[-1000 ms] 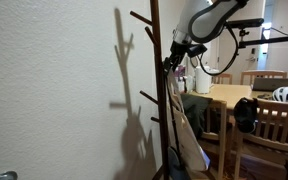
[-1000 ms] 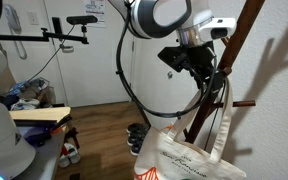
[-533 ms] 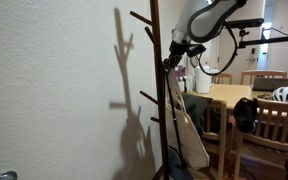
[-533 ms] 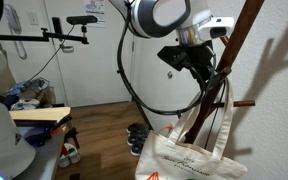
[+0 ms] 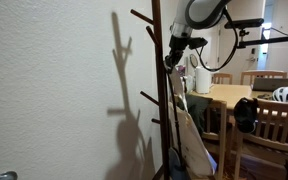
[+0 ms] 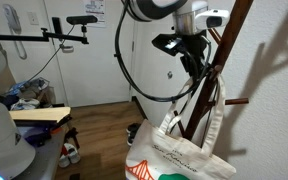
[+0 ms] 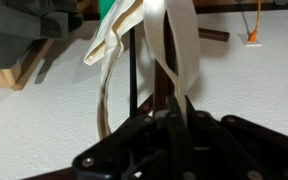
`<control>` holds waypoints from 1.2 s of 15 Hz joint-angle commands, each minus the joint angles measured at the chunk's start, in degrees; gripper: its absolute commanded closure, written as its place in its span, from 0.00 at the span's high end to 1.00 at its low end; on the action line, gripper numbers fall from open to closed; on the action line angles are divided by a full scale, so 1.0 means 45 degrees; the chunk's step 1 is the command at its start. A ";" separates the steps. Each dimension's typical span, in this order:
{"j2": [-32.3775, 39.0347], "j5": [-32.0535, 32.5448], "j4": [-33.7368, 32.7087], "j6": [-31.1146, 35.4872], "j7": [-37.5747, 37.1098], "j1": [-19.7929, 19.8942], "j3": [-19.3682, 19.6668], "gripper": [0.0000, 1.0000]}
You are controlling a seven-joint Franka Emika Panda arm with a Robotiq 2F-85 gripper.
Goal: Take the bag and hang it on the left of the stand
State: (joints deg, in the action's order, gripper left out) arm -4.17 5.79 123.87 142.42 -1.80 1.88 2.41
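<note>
Exterior view, 1 bag [image 6: 179, 160] (gripped), 1 stand [image 6: 231, 40]

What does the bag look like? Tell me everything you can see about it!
The bag is a big cream cloth tote with dark writing and a green-and-orange picture on its side. Its long handles run up into the robot's pincer, which is shut on them, so the bag hangs limp in the air. It hangs close beside the dark wooden stand; whether it touches the pole is unclear. Its bottom edge is out of view.
</note>
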 commanded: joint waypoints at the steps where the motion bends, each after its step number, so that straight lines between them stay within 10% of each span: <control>1: -0.1218 -0.0303 0.0127 -0.1542 0.0246 -0.0105 -0.0177 0.03; 18: -0.5072 0.0905 0.1955 -0.2361 -0.1240 0.1000 -0.0275 0.03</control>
State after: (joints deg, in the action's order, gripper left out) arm -22.92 8.38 130.65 131.95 -5.36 5.16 2.05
